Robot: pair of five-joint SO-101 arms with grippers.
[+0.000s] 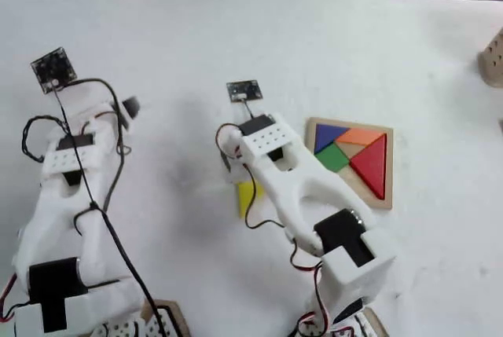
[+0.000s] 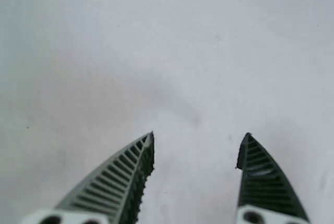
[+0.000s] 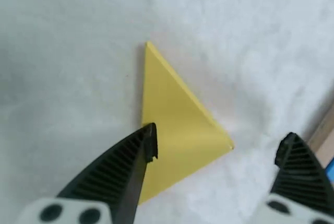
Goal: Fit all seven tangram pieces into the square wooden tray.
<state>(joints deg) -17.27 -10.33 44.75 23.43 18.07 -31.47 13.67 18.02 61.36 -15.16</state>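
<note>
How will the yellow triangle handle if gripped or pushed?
The yellow triangle looks flat and rigid, so it probably won't flex or roll. Lying flush on the white table, its thin edges may be hard to grip; a push would likely slide it.

In the high view the right arm (image 1: pixel 306 195) covers most of the yellow triangle (image 1: pixel 247 195), leaving a narrow strip, and hides the nearest corner of the wooden tray (image 1: pixel 386 204). In the right wrist view a finger of the right hand (image 3: pixel 219 138) masks one triangle corner, and the picture's edge cuts the tray to a sliver. A perforated wooden object (image 1: pixel 492 58) is cropped at the high view's edge.
</note>
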